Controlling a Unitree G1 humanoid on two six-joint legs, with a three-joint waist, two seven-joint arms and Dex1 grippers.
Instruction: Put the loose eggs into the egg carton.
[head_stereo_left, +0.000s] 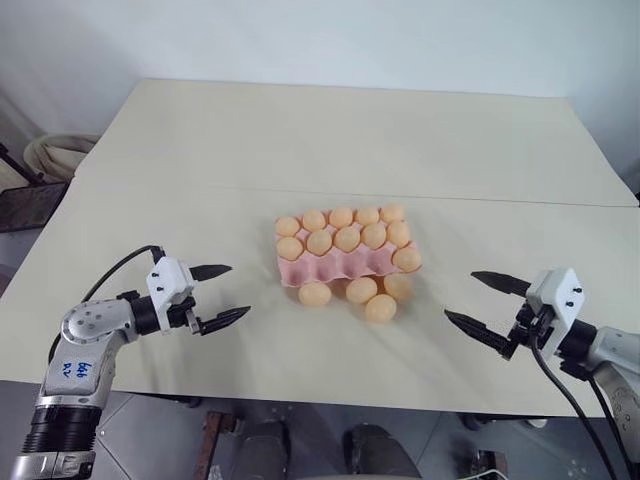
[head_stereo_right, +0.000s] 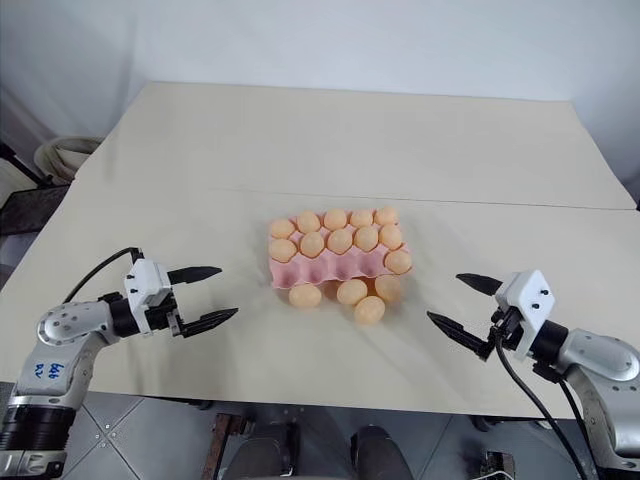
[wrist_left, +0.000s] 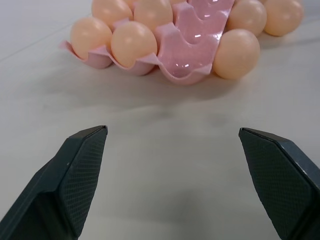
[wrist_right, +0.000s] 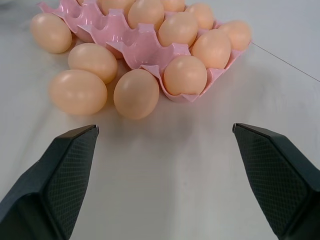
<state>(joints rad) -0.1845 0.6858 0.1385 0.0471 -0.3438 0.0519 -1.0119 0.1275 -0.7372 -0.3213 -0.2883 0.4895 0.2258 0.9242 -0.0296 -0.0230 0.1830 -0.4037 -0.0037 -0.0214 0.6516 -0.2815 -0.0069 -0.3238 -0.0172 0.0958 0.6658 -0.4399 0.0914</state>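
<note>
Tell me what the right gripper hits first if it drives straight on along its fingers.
Probably a loose egg lying on the table against the egg carton; it sits roughly centred ahead of the open right gripper. Depth is unclear, so a neighbouring egg could come first.

Silver-grey jointed arms end in white blocky wrist housings dotted with small dark screws. Textured black tapered fingers (wrist_left: 80, 175); black cables loop alongside. The left forearm carries a blue-printed label.

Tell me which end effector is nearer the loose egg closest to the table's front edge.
Right. The right end effector hovers open just to that loose egg's right; the left end effector hovers open farther off, past the leftmost loose egg.
</note>
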